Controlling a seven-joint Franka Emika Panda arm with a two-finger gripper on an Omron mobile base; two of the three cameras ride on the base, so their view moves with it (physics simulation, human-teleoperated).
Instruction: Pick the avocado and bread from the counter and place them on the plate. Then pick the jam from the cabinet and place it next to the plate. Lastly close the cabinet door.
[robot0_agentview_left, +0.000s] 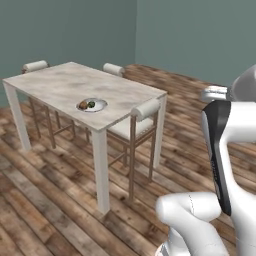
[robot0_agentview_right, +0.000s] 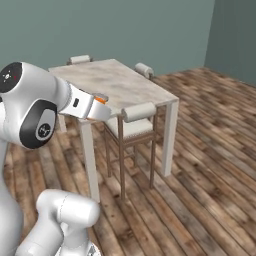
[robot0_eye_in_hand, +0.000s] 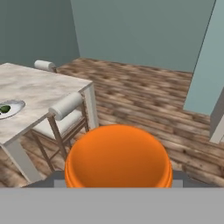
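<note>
**Orange-lidded jar in the gripper, plate on the table**

In the hand view an orange-topped jar (robot0_eye_in_hand: 117, 156) sits low between the fingers of the gripper (robot0_eye_in_hand: 117, 179), which is clamped on it at a part-open width. The plate (robot0_agentview_left: 93, 105) lies well apart, out on the pale marble table (robot0_agentview_left: 60, 82), holding the green avocado (robot0_agentview_left: 91, 104) and the brown bread (robot0_agentview_left: 83, 105) side by side. Chairs (robot0_agentview_left: 140, 125) stand around the table on a wood plank floor (robot0_agentview_left: 45, 210), with teal walls behind.
</note>
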